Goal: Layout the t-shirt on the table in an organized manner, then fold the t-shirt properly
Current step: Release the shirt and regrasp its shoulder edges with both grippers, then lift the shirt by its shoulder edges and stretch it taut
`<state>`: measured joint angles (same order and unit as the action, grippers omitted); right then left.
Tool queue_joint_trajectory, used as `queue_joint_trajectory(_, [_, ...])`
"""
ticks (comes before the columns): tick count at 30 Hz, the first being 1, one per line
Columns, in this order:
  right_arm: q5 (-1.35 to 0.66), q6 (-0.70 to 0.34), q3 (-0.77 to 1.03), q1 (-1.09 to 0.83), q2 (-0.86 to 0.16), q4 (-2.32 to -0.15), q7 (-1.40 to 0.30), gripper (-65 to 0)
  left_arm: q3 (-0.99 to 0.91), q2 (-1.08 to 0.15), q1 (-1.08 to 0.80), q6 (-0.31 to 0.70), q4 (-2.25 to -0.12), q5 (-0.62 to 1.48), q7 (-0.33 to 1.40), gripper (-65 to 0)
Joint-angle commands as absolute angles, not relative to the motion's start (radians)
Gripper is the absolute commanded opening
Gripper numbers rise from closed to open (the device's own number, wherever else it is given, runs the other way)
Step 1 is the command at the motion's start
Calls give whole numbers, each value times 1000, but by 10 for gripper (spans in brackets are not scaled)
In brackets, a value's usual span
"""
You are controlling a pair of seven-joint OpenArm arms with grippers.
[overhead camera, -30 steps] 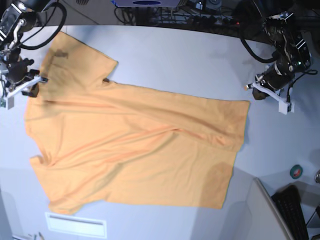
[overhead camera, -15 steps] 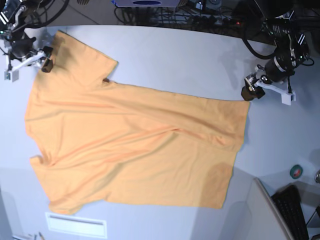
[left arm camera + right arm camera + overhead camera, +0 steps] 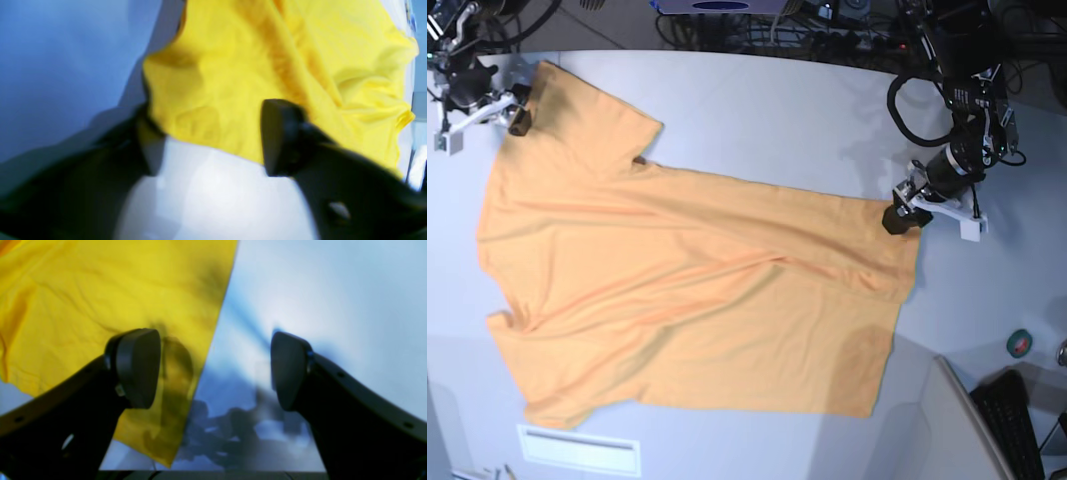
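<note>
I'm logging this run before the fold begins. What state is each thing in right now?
t-shirt: spread flat on the table, lightly wrinkled, not folded.
table: bare around the shirt.
left gripper: jaws apart at the shirt's hem corner, cloth between them, not yet pinched.
right gripper: wide open at the sleeve edge, holding nothing.
</note>
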<state>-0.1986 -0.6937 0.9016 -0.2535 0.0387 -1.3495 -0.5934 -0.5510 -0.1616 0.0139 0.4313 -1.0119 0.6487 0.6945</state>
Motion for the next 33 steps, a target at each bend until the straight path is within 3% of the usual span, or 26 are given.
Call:
queue_joint_trajectory(1, [-193, -698, 906, -260, 33, -1366, -602, -176, -552, -168, 12, 417, -1009, 624, 727, -351])
queue_joint_trajectory(4, [-193, -698, 906, -260, 30, -1356, -602, -176, -553, -168, 4, 417, -1009, 625, 727, -426])
queue_joint_trajectory(11, [-193, -698, 906, -234, 18, -1279, -601, -176, -553, -171, 2, 417, -1010, 625, 730, -499])
queue_joint_trajectory(15, [-193, -698, 901, -232, 12, -1244, -601, -176, -553, -173, 2, 417, -1010, 625, 728, -650])
queue_joint_trajectory(23, [-193, -698, 897, -239, 18, -1236, -607, -185, -553, -185, 2, 417, -1012, 624, 730, -650])
queue_joint_trajectory(28, [-193, -698, 895, -240, 18, -1231, -608, -335, -550, -197, 1, 417, -1012, 624, 730, -650])
queue_joint_trajectory(33, [-193, -698, 814, -254, 18, -1236, -608, -359, -552, -199, 1, 417, -1012, 624, 730, -650])
